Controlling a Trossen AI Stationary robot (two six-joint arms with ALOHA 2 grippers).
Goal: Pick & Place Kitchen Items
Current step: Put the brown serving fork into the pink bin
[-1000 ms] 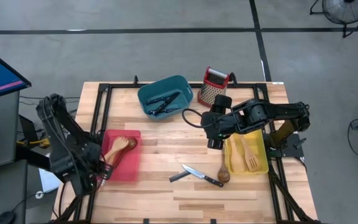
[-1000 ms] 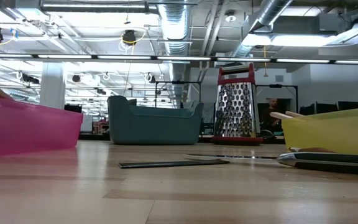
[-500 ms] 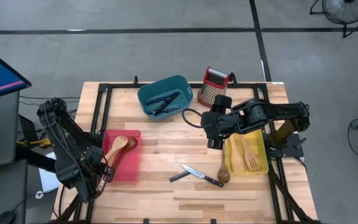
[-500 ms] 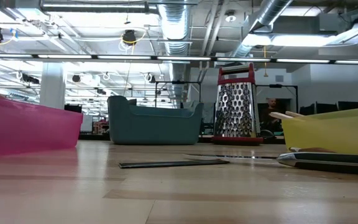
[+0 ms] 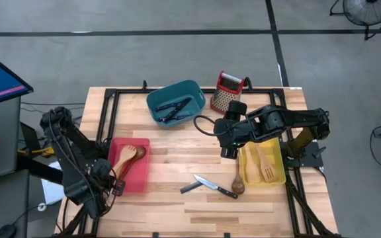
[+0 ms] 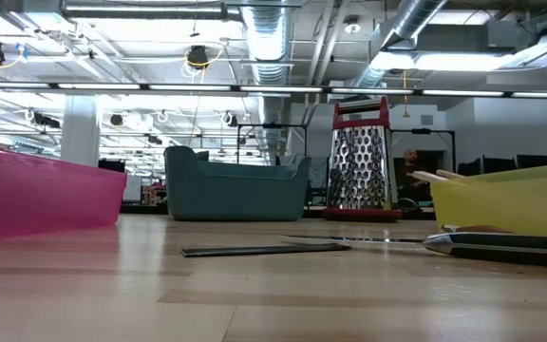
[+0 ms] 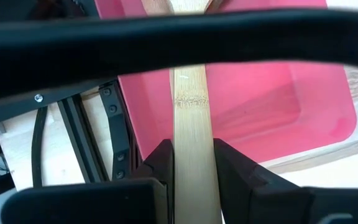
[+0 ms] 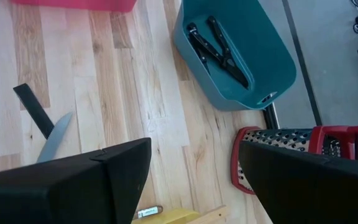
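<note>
While most of the kitchen items already lie sorted, we judge the job well along but not finished. Our left pincer (image 7: 191, 171), at the desk's (image 5: 177, 152) left front corner, is clenched on a pale wooden utensil (image 7: 190, 118) whose handle runs between the fingers and whose far end reaches over the red bin (image 5: 134, 177), so that piece looks not yet let go. In the red bin we also see wooden spoons (image 5: 128, 156); the teal bin (image 5: 156, 100) holds black-handled shears (image 5: 176, 109); the yellow bin (image 5: 278, 177) holds pale wooden forks and spatulas (image 5: 264, 164). Our right pincer (image 8: 194, 168) hangs released above the desk near the yellow bin, holding nothing. Left on the bare boards are a black-handled knife, a flat black strip and a dark wooden spoon (image 5: 237, 181) just beside the yellow bin. The box grater (image 5: 227, 91) stands upright at the back.
</note>
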